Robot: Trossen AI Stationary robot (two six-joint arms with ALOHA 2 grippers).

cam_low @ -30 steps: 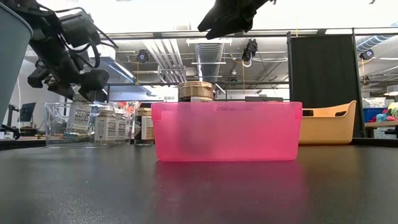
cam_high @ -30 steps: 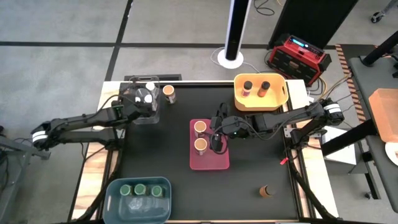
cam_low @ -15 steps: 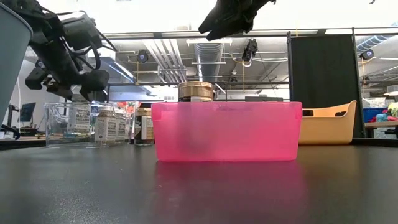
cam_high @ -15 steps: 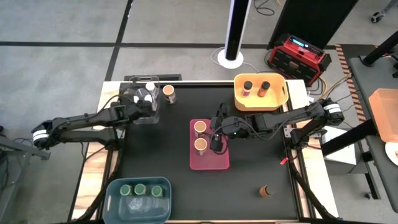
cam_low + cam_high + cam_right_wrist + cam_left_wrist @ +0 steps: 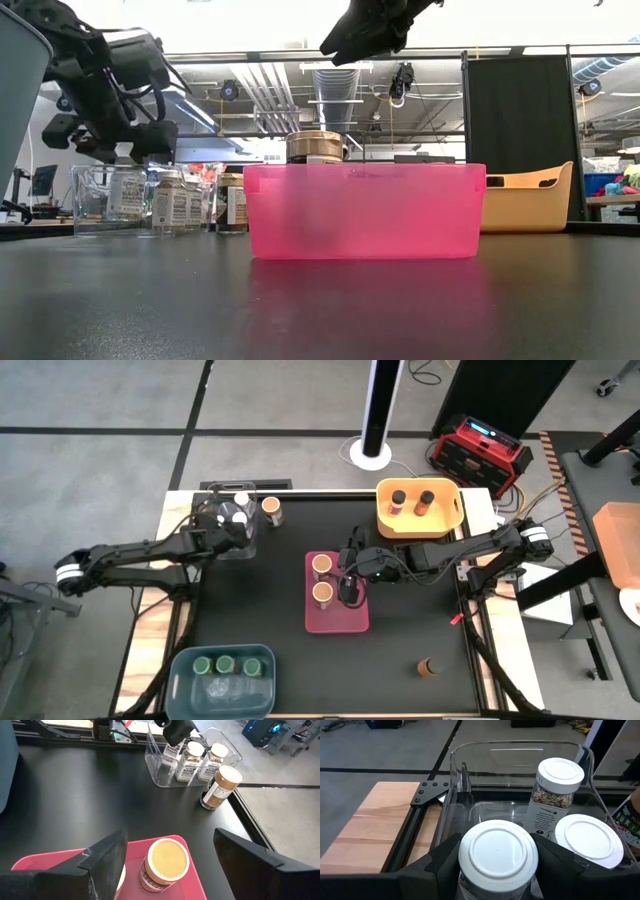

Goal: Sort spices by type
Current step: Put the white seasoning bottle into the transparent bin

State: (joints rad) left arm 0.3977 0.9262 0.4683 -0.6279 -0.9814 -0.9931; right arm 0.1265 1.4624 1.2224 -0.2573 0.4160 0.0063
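Note:
My left gripper (image 5: 497, 867) is shut on a white-lidded spice jar (image 5: 497, 852) at the clear bin (image 5: 232, 525) at the table's far left. Two more white-lidded jars (image 5: 560, 775) (image 5: 590, 840) stand in that bin. An orange-lidded jar (image 5: 271, 510) stands on the table beside it. My right gripper (image 5: 170, 865) hangs open high over the pink bin (image 5: 336, 615). Its fingers are on either side of an orange-lidded jar (image 5: 167, 862) far below and touch nothing. A second orange-lidded jar (image 5: 322, 593) stands in the pink bin. My left gripper pinches the white-lidded jar between its two fingers (image 5: 445, 862), one on each side of the body just under the lid (image 5: 465, 880). The fingers slant down from the table's left side. The jar stands upright inside the clear bin; its base is hidden.
The yellow bin (image 5: 418, 520) at the far right holds two dark-lidded jars. The blue bin (image 5: 222, 690) at the near left holds green-lidded jars. A dark-lidded jar (image 5: 429, 666) sits alone on the table's near right.
My left gripper has rolled a little about its own line over the clear bin and sunk slightly, keeping hold of the white-lidded jar.

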